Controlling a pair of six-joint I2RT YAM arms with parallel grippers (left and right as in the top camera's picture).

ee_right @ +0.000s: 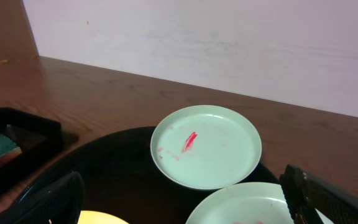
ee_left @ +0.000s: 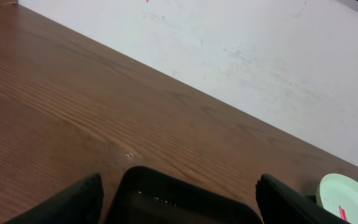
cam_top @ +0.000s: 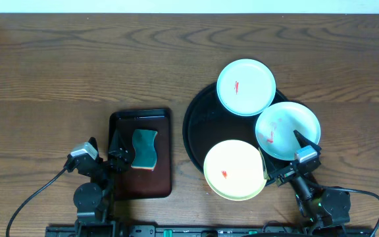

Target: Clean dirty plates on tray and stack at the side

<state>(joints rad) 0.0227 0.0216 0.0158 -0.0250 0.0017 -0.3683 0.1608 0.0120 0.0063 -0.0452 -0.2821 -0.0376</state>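
The left tool stands wide open and holds nothing. It hangs over the left edge of the small brown tray, just beside the teal sponge that lies in it. The right tool is also wide open and empty. One of its fingers is above the right mint plate, and I cannot tell if it touches.

The round black tray carries all three plates side by side:
- the far mint plate, with a red streak
- the right mint plate, with faint red marks
- the yellow plate, with a small red spot

Each plate reaches over the rim of the tray. Both trays rest on the wooden surface.
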